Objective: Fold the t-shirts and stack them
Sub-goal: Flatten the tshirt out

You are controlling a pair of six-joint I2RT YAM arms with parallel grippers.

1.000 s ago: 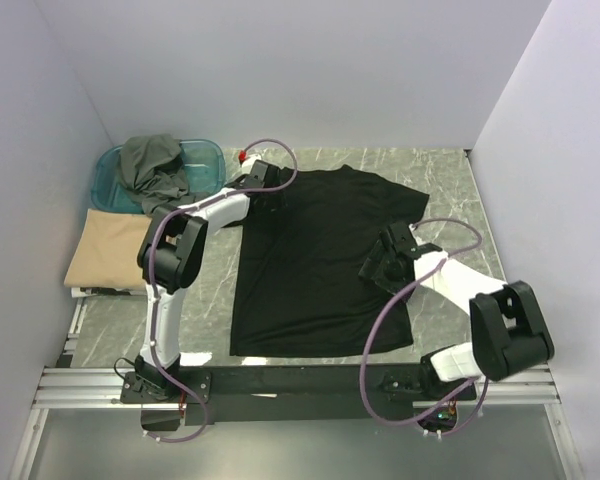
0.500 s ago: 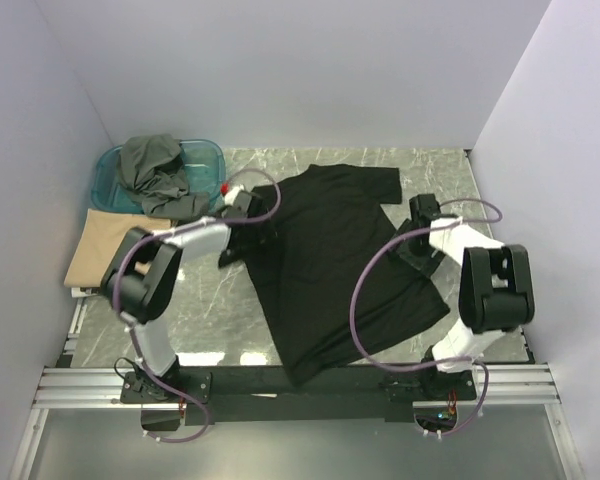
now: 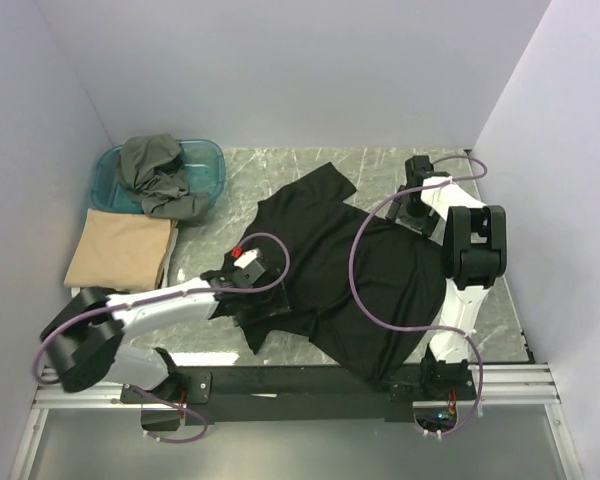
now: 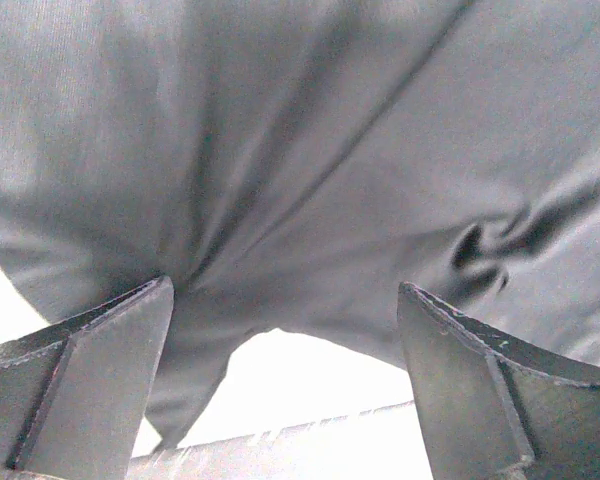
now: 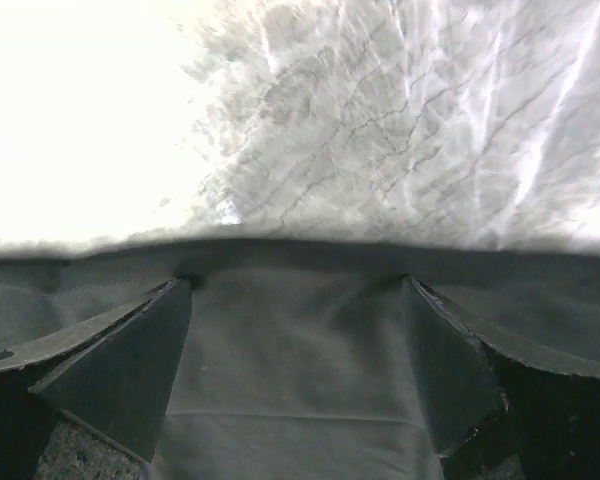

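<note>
The black t-shirt (image 3: 350, 270) lies rumpled and skewed across the middle of the marble tabletop (image 3: 375, 165). It runs from a sleeve near 12 o'clock down to a bunched end at 5 o'clock, where the cloth reaches the black rail (image 3: 300, 380) at the near edge.

The left arm stretches low from 8 o'clock toward the centre. The left gripper (image 4: 285, 288) sits at the shirt's 8 o'clock edge with its jaws spread wide. In the left wrist view, wrinkled dark cloth fills the space beyond the fingertips, and the left finger meets a fold of it. The jaws pinch nothing.

The right arm reaches out to about 1 o'clock. The right gripper (image 5: 298, 280) is also spread wide and set down on the shirt's far right edge. In the right wrist view, flat black cloth lies between the two fingers, and the hem runs straight across at their tips, with bare marble beyond.

The tan t-shirt (image 3: 120, 250) rests folded flat at 9 o'clock. Just past it, at 10 o'clock, the grey-olive t-shirt (image 3: 155, 170) is heaped in a teal tub (image 3: 208, 165) and spills over the tub's near rim.
</note>
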